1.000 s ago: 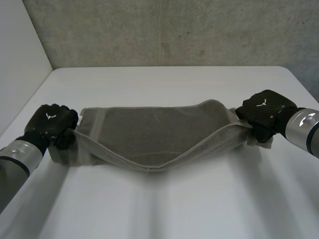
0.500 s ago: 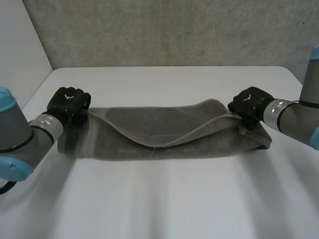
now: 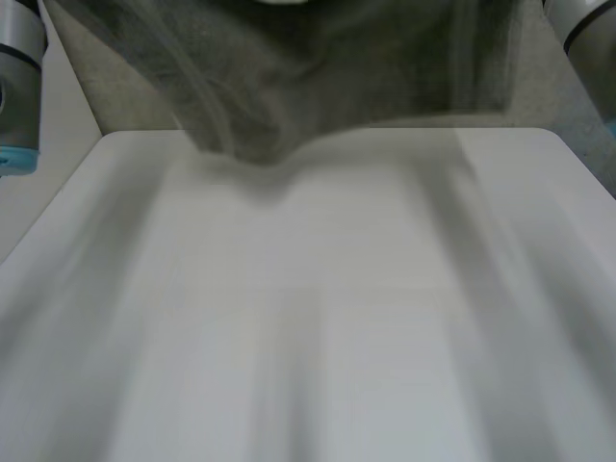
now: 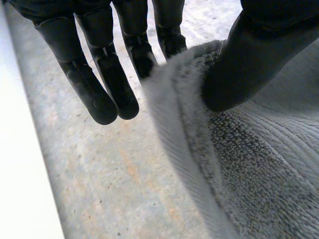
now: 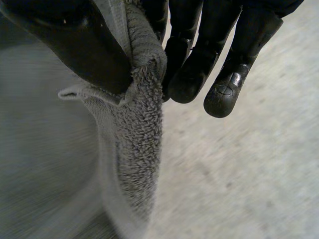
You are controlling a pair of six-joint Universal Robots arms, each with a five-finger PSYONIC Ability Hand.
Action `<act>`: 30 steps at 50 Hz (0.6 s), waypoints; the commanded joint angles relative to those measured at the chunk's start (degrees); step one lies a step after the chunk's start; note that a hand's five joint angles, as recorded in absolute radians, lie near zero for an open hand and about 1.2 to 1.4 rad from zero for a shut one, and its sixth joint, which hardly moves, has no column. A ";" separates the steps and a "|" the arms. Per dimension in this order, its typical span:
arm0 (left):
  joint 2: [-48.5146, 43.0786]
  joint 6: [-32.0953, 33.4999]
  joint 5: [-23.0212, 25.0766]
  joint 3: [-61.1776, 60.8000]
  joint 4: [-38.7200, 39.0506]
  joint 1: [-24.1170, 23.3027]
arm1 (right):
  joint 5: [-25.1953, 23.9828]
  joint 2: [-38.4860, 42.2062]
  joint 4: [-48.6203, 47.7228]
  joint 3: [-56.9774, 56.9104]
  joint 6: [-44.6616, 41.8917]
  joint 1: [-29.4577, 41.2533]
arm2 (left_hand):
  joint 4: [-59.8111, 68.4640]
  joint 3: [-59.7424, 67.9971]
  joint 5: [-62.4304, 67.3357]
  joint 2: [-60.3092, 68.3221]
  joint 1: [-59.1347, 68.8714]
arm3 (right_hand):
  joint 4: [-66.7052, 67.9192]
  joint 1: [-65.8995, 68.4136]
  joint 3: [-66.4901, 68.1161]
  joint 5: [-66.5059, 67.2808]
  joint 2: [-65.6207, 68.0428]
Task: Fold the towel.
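The grey terry towel [image 3: 318, 77] is hanging above the white table [image 3: 318, 327], sagging, looking soft and light. The left hand [image 4: 251, 55] and right hand [image 5: 199, 59] are each pinching an upper edge between thumb and fingers, probably the best holds.

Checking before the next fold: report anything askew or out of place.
The towel hangs in the air above the table, its bottom edge uneven and sagging lower toward the robot's left. The left robot hand and right robot hand each pinch an edge. No damage visible.
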 commanded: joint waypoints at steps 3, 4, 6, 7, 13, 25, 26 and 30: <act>2.91 -0.62 3.77 -18.21 0.84 3.31 | -4.67 0.25 14.59 13.34 -21.26 -0.50 | 2.17 0.90 1.53 2.05 2.52 | 3.75 4.97 3.07 3.51 3.73; 3.43 -0.45 5.87 -22.68 1.28 3.57 | -4.67 0.25 14.60 13.37 -21.30 -0.51 | 2.17 0.90 1.53 2.05 2.52 | 3.75 4.97 3.07 3.51 3.73; 3.96 0.08 7.90 -26.82 1.72 4.10 | -5.20 0.43 15.04 16.27 -23.23 -0.68 | 2.17 0.90 1.53 2.05 2.52 | 3.75 4.97 3.07 3.51 3.73; 3.97 0.08 7.92 -26.86 1.72 4.10 | -5.98 0.51 14.96 19.49 -24.71 -0.86 | 2.17 0.90 1.53 2.05 2.52 | 3.75 4.97 3.07 3.51 3.73; 4.49 4.83 12.31 -40.75 6.30 7.18 | -9.94 0.43 13.47 32.67 -25.78 -3.49 | 2.17 0.90 1.53 2.05 2.52 | 3.75 4.97 3.07 3.51 3.73; 19.93 8.43 21.26 -57.60 6.65 15.60 | -11.00 -12.41 13.55 46.77 -24.64 -4.55 | 2.17 0.90 1.53 2.05 2.52 | 3.75 4.97 3.07 3.51 3.73; 19.96 8.43 21.27 -57.62 6.65 15.62 | -11.09 -15.36 14.07 47.90 -24.11 -4.81 | 2.17 0.90 1.53 2.05 2.52 | 3.75 4.97 3.07 3.51 3.73; 30.39 5.72 24.61 -61.39 6.04 18.86 | -11.35 -23.37 17.05 49.31 -22.44 -6.56 | 2.17 0.90 1.53 2.05 2.52 | 3.75 4.97 3.07 3.51 3.73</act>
